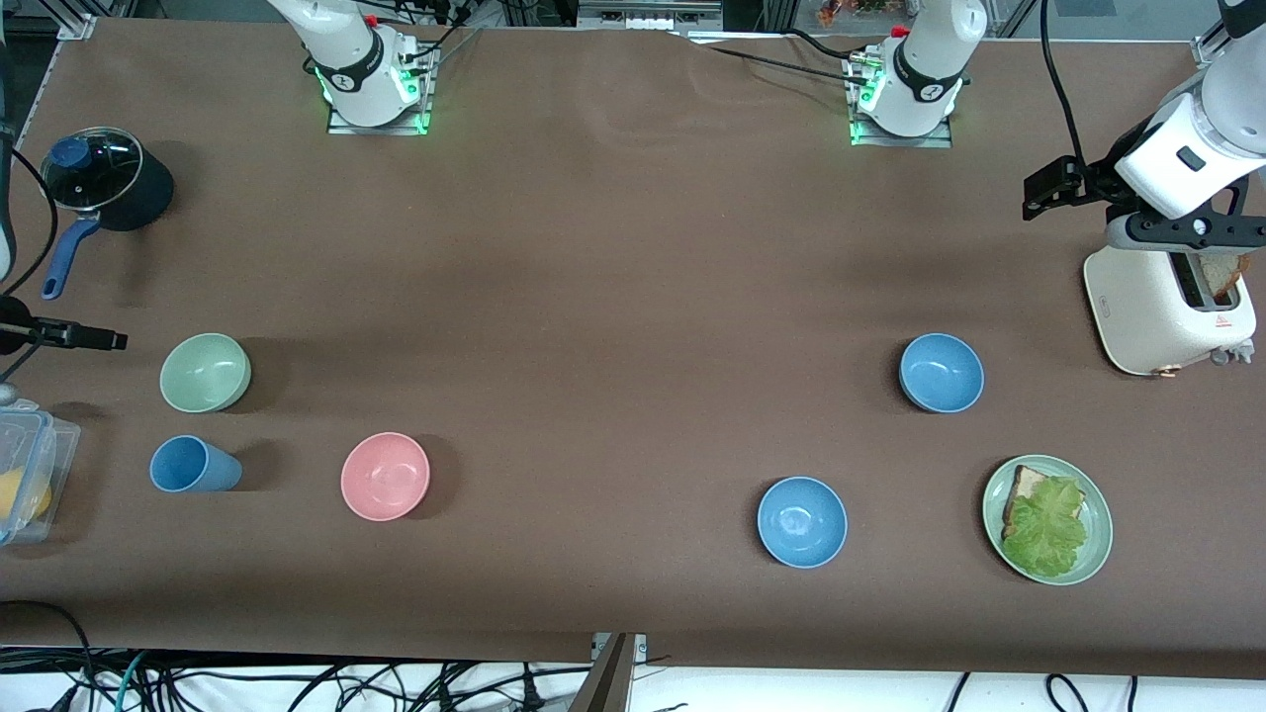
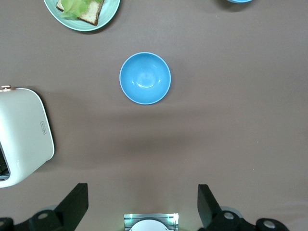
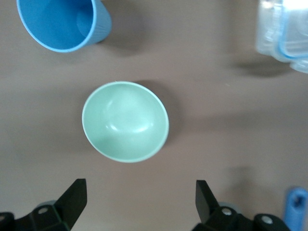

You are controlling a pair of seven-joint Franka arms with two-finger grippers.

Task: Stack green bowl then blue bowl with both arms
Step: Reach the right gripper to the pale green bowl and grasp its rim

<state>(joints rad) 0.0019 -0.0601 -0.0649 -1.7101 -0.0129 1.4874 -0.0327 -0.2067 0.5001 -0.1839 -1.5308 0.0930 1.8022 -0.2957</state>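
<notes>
The green bowl (image 1: 205, 372) stands upright and empty toward the right arm's end of the table; it also shows in the right wrist view (image 3: 125, 121). One blue bowl (image 1: 941, 373) sits near the toaster and shows in the left wrist view (image 2: 145, 78). A second blue bowl (image 1: 802, 521) sits nearer the front camera. My right gripper (image 3: 140, 190) is open and empty, high over the table beside the green bowl (image 1: 74, 336). My left gripper (image 2: 143, 192) is open and empty, high over the toaster's end (image 1: 1177, 232).
A pink bowl (image 1: 385, 476) and a blue cup (image 1: 193, 465) stand near the green bowl. A lidded pot (image 1: 104, 178) and a plastic container (image 1: 25, 475) sit at the right arm's end. A toaster (image 1: 1167, 307) and a green plate (image 1: 1096, 554) with bread and lettuce sit at the left arm's end.
</notes>
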